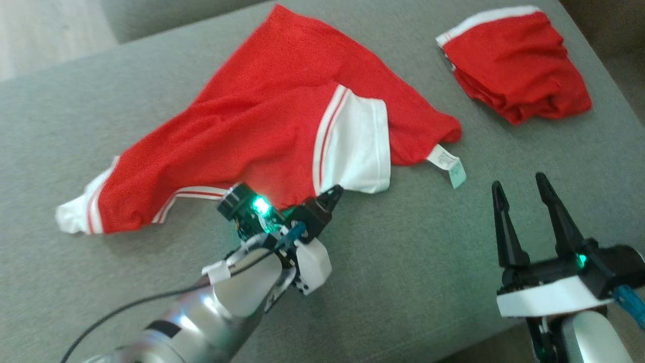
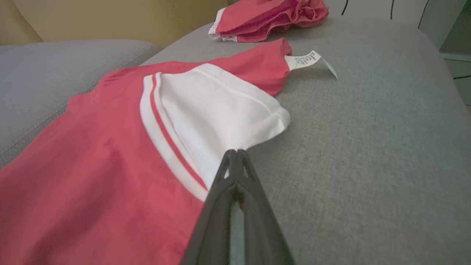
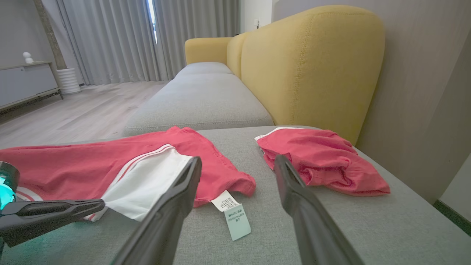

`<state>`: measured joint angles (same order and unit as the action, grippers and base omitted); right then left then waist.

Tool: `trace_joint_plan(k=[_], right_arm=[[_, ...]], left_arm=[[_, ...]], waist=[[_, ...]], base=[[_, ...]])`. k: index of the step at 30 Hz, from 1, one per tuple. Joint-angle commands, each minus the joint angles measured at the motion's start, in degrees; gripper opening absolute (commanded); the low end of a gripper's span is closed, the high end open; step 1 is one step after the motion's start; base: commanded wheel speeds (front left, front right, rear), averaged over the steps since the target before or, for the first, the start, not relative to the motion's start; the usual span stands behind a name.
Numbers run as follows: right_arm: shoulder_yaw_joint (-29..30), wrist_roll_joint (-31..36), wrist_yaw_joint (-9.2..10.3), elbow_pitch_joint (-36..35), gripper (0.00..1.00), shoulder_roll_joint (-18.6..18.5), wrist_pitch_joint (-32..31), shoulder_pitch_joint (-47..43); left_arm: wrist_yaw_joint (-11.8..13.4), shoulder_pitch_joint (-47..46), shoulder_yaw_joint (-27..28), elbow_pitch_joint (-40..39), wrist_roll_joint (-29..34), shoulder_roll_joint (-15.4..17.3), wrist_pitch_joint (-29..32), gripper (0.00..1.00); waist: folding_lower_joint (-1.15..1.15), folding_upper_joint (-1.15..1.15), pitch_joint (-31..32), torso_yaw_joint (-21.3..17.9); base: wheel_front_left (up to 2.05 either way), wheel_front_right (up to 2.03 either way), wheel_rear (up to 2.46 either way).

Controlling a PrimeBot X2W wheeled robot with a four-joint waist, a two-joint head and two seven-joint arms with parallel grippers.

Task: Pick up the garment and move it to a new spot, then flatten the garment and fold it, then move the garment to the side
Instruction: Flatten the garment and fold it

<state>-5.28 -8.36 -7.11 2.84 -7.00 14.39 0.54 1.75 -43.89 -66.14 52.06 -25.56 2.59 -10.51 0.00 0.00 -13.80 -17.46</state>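
The garment [image 1: 262,111] is a red T-shirt with white, red-striped sleeves, lying rumpled on the grey sofa cushion [image 1: 403,262]. My left gripper [image 1: 335,192] is shut on the lower hem of its white sleeve [image 1: 355,141]. In the left wrist view the closed fingertips [image 2: 236,151] pinch the sleeve's [image 2: 213,110] corner. The right wrist view shows the left gripper [image 3: 99,204] meeting the sleeve [image 3: 147,180] from the left. My right gripper [image 1: 519,180] stands open above the cushion, right of the shirt and near its care label [image 1: 448,164], holding nothing. In its own view, the right gripper [image 3: 237,160] points toward the label [image 3: 232,213].
A second red garment [image 1: 514,65] with a white band lies bunched at the cushion's far right corner. The yellow backrest [image 3: 312,62] rises behind it. Wooden floor [image 1: 45,30] lies beyond the cushion's far left edge. Bare grey cushion stretches in front of the shirt.
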Motion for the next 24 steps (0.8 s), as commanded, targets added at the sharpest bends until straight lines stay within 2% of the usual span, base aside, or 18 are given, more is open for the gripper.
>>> trace_joint_plan(k=[1, 5, 10, 19, 21, 24], right_arm=[[-0.58, 0.52, -0.37, -1.56, 1.0, -0.9, 0.61, -0.62], [-0.06, 0.77, -0.37, -1.61, 1.0, -0.96, 0.61, -1.99], [0.62, 1.05, -0.37, -1.74, 1.0, -1.07, 0.61, -4.02], [0.01, 1.59, -0.37, -2.2, 1.0, -1.7, 0.61, -5.22], [-0.16, 1.62, -0.37, -2.19, 1.0, -1.89, 0.61, -5.21], [-0.43, 1.58, -0.37, -2.11, 1.0, -2.09, 0.61, -5.08]], left_arm=[[0.71, -0.28, 1.2, -1.9, -0.58, 0.35, -1.25, 0.0], [1.42, 2.34, 1.68, -3.61, -1.42, 2.12, -2.05, 0.0], [2.51, 6.75, 2.01, -8.72, -2.49, 7.4, -1.9, 0.0], [5.2, 10.05, 2.88, -21.87, -3.59, 17.79, 3.42, 0.0], [5.49, 10.35, 2.94, -24.36, -3.73, 19.19, 4.23, 0.0], [6.43, 10.91, 3.16, -26.51, -3.58, 19.56, 3.02, 0.0]], waist=[[0.0, 0.0, 2.52, 2.32], [0.0, 0.0, 4.51, 4.21], [0.0, 0.0, 6.84, 7.46], [0.0, 0.0, 7.64, 11.17], [0.0, 0.0, 7.5, 11.45], [0.0, 0.0, 7.21, 11.61]], base=[[0.0, 0.0, 0.0], [0.0, 0.0, 0.0], [0.0, 0.0, 0.0], [0.0, 0.0, 0.0], [0.0, 0.0, 0.0], [0.0, 0.0, 0.0]])
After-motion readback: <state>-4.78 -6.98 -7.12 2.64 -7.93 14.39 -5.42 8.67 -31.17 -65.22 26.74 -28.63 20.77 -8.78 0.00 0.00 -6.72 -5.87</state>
